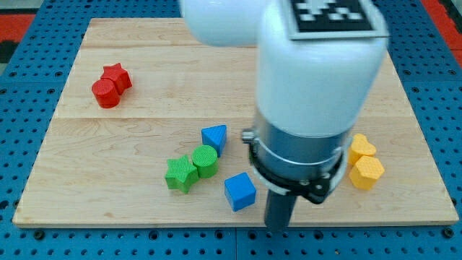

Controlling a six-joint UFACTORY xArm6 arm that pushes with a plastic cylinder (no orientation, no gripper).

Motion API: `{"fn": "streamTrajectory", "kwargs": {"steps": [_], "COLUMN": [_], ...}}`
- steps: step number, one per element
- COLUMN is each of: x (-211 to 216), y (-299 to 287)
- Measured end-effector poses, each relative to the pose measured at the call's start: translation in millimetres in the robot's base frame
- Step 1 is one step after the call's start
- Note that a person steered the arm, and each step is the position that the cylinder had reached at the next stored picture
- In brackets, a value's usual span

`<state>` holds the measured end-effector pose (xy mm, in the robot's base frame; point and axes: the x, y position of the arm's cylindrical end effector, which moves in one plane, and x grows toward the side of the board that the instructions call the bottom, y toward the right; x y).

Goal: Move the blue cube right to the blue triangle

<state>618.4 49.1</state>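
Your blue plastic cube [240,191] lies near the bottom of the pale wooden board [144,87], just beside my tip [279,227], at roughly ten o'clock from it. A narrow strip of wood shows between them, so they look apart, though the rod is blurred there and you cannot be sure. The blue triangular block [214,136] sits at about eleven o'clock from the cube, close but not touching it.

There is no hand here to open or close: the arm ends in a dark straight rod, which holds nothing. The big white arm housing [317,72] with its black collar hangs over the board and hides the wood behind it.

At nine o'clock from the cube you see a green star-shaped block [180,173] pressed against a green round cylinder [205,160]. At two o'clock from the rod, well apart, two yellow blocks touch: a heart-like one [361,149] above a hexagonal one [366,172]. Far up at ten o'clock, a red star [116,75] leans against a red cylinder [106,93].

The board rests on a blue perforated table surface [29,108].
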Motion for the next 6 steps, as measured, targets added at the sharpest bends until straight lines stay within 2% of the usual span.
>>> {"fn": "streamTrajectory", "kwargs": {"steps": [1,6], "x": [-7.6,-137.0], "y": [-39.5,-73.4]}}
